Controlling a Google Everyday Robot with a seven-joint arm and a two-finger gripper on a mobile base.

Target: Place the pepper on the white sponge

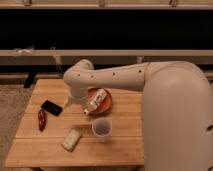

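The gripper (69, 102) hung over the table (50, 155); it was open and empty. The pepper (42, 119) lay apart, to its lower left.

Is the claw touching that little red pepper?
Apart. The camera view shows the claw near the orange plate, with a black object between it and the pepper.

Warm, dim indoor light on a wooden table (125, 145)
Light falls from above: the white arm (115, 77) glows pale along its top, the gripper (74, 101) under it, by the orange plate (106, 107), lies in shade, and the dark recess (100, 30) behind is nearly black.
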